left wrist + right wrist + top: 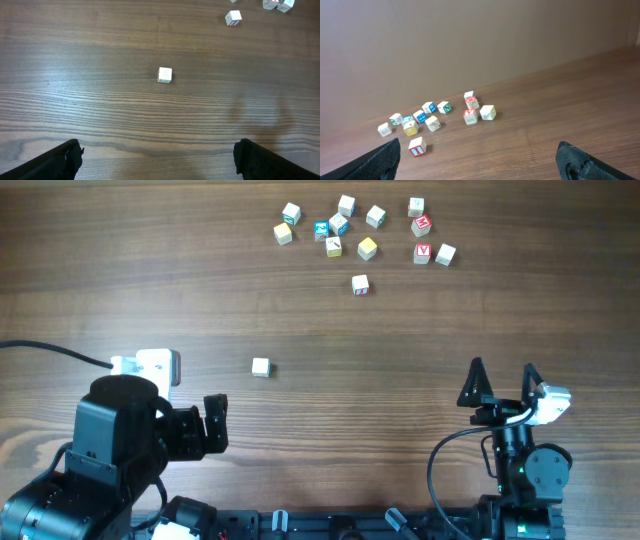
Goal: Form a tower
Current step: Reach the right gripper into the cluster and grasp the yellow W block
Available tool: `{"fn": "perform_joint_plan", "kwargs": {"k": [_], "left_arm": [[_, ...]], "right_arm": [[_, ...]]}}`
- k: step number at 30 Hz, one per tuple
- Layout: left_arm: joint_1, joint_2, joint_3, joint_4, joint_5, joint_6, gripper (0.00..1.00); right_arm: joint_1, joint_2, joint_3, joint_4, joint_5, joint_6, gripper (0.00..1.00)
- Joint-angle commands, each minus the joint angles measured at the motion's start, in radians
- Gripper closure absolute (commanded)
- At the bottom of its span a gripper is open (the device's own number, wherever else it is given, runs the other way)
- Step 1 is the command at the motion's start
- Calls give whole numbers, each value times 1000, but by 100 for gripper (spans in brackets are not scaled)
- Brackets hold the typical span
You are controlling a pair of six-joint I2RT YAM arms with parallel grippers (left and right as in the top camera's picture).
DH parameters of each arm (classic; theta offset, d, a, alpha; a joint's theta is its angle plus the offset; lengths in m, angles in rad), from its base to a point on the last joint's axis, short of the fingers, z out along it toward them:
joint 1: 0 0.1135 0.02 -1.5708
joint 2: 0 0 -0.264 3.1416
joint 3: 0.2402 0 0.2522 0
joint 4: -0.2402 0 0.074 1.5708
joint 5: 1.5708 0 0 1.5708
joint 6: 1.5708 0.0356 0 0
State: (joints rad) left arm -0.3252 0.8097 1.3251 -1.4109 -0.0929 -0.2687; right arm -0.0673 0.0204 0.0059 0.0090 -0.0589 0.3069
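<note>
1. The left gripper [157,148] is sitting nearest, at the near left of the table [450,310]. Its fingers [60,160] are standing spread as wide as they go and are holding nothing; only bare wood is showing between them.
2. The right gripper [503,370] is moving above the table at the near right with its tips pointing toward the far edge. Its jaws are also gaping fully and are gripping nothing.
3. A lone cube [261,366] is lying left of centre, ahead of the left gripper and well apart from both grippers. Its top face is showing pale.
4. A cluster of cubes [367,248] is lying scattered at the far side, right of centre. Faces are showing white, yellow, blue and red; some of the markings are clear enough to read.
5. A stray cube [360,284] is sitting just on the near side of the cluster, between it and the lone cube.
6. Tower: as far as these views are showing, every cube is sitting singly on the wood, so the stack is not yet begun.
</note>
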Motion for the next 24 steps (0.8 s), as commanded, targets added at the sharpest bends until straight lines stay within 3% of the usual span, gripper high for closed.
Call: {"fn": "perform_joint_plan", "kwargs": {"k": [1, 3, 7, 10, 15, 19, 24], "left_arm": [[3, -4, -8, 0, -10, -8, 0], [3, -4, -8, 0, -10, -8, 0], [3, -4, -8, 0, -10, -8, 0], [3, -4, -8, 0, -10, -8, 0], [3, -4, -8, -1, -10, -8, 0], [3, -4, -9, 0, -10, -8, 0], [3, -4, -8, -1, -10, -8, 0]], "right_arm": [[-5, -2, -1, 10, -194, 535, 0], [-5, -2, -1, 14, -242, 993, 0], [-5, 3, -1, 26, -194, 1430, 0], [-5, 3, 1, 224, -268, 1099, 0], [-5, 143, 186, 101, -340, 732, 1], [-5, 502, 452, 20, -381, 487, 1], [27, 1040, 907, -313, -387, 194, 1]]}}
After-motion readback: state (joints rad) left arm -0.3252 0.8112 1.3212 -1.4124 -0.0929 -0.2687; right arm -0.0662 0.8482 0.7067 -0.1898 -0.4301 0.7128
